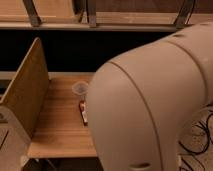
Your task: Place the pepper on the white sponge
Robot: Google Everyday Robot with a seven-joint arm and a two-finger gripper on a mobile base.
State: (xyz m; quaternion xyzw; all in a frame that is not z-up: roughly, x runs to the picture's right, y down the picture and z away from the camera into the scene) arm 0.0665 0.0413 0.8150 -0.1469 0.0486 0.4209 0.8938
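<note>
The beige shell of my arm (pixel 155 100) fills the right and middle of the camera view and hides most of the wooden table (pixel 60 125). My gripper is not in view; it lies somewhere beyond the arm shell. The pepper and the white sponge are both hidden. Only a clear plastic cup (pixel 80 88) and a flat red and dark packet (pixel 83 113) show at the arm's left edge.
A slanted wooden side panel (pixel 25 95) stands along the table's left edge. A dark gap and wooden shelf rails (pixel 60 22) run behind the table. Black cables (pixel 200 137) lie on the floor at the right.
</note>
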